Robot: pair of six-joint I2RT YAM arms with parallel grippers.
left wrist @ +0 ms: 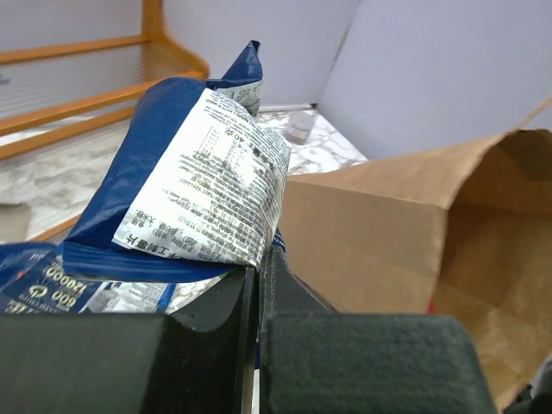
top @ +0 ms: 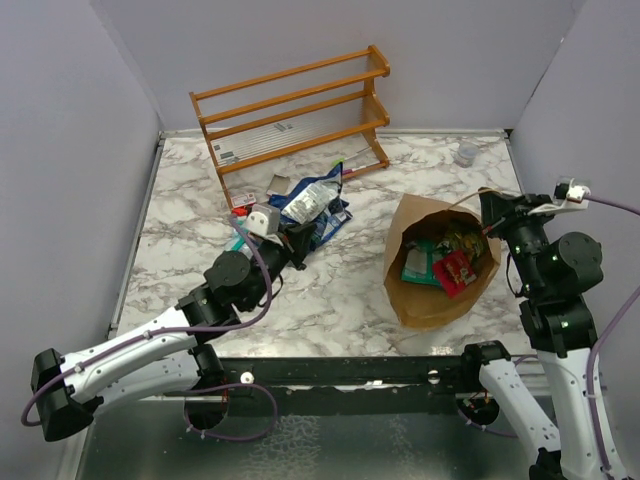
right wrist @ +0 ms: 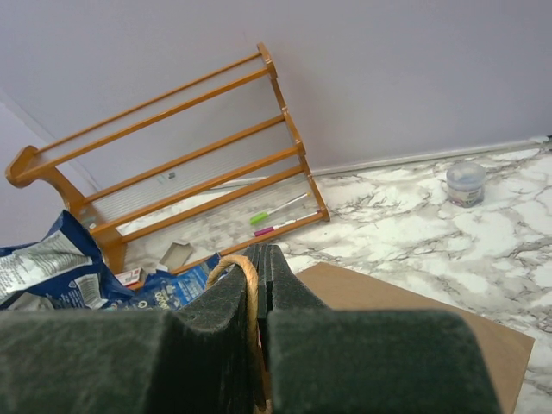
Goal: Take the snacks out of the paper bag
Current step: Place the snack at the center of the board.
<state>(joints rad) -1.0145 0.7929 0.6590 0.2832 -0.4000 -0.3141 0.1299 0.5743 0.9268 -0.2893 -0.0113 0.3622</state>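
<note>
Your left gripper [left wrist: 257, 274] pinches a probably light, slippery blue-and-white foil packet [left wrist: 207, 181] by its edge, mid-frame. Your right gripper [right wrist: 259, 263] clamps the twisted handle [right wrist: 251, 297] of the floppy brown paper bag [top: 425, 302], lower right, with teal-and-red packets [top: 440, 264] inside.

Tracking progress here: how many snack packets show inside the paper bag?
3 in the paper bag: a teal-green packet at the left of the top view, a red packet at the right, a yellowish packet behind them. More may lie hidden beneath.

Brown paper bag [top: 425, 305], blue-and-white snacks [top: 310, 205], grey-veined white marble table [top: 350, 290].
</note>
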